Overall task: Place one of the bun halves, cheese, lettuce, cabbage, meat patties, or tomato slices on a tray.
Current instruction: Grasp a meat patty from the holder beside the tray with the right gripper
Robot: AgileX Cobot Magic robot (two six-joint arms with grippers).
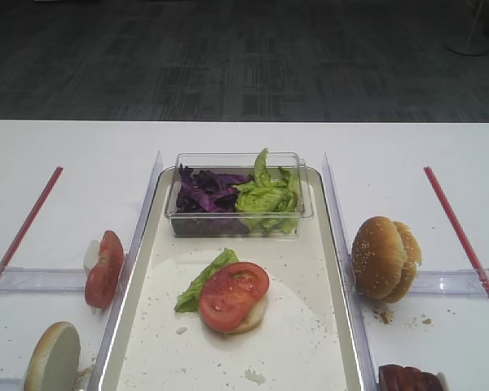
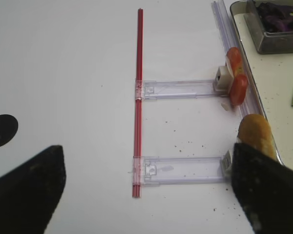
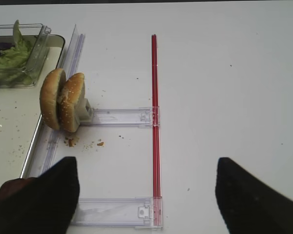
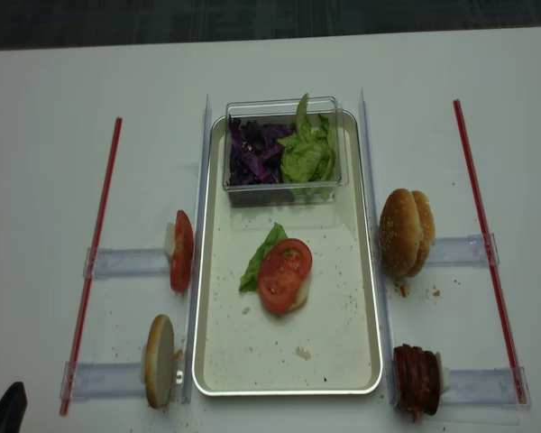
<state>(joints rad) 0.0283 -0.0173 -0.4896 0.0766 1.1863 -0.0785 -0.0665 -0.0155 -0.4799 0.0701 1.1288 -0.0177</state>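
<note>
my right gripper (image 3: 146,195) hangs spread and empty, so next i reach for the meat patties (image 4: 417,380) off the tray's (image 4: 371,271) right rim.

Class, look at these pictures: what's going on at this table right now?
A two-armed robot is building a burger on a tray. So far a bun half, a lettuce leaf and a tomato slice are stacked there. Nothing is being held: the right gripper and left gripper hover open above the table. Spare tomato slices and a bun wait on the left; buns and meat patties on the right.
</note>
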